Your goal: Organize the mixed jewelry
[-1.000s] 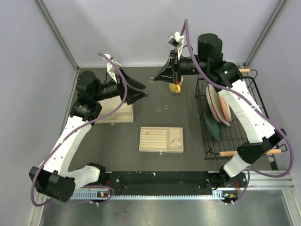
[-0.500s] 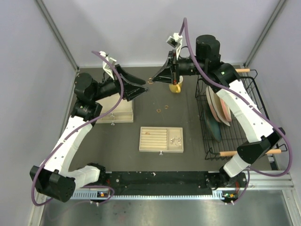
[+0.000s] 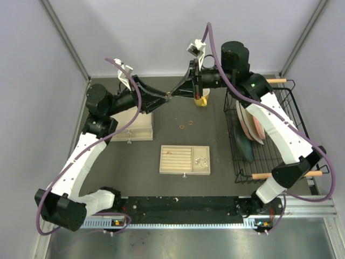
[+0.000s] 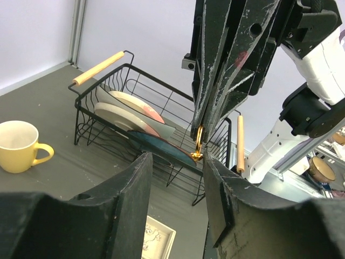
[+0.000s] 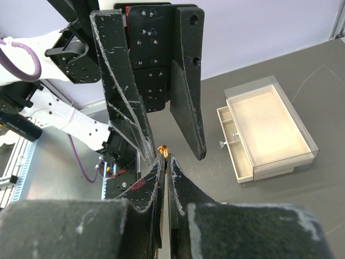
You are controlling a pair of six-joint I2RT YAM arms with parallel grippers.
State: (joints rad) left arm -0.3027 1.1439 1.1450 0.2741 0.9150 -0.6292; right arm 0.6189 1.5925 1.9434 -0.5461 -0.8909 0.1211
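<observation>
Shiny gold metal ring (image 4: 198,145), scuffed black right claw fingers (image 4: 215,65), wire rack (image 4: 81,116), wooden handles (image 4: 98,68), glossy mug (image 4: 16,148)

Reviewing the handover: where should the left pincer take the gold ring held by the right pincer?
Take the ring by its free end, poking out of the right pincer's shut tips, coming head-on from opposite. It faces the left pincer edge-on, so its fingers should close on the flat sides.
</observation>
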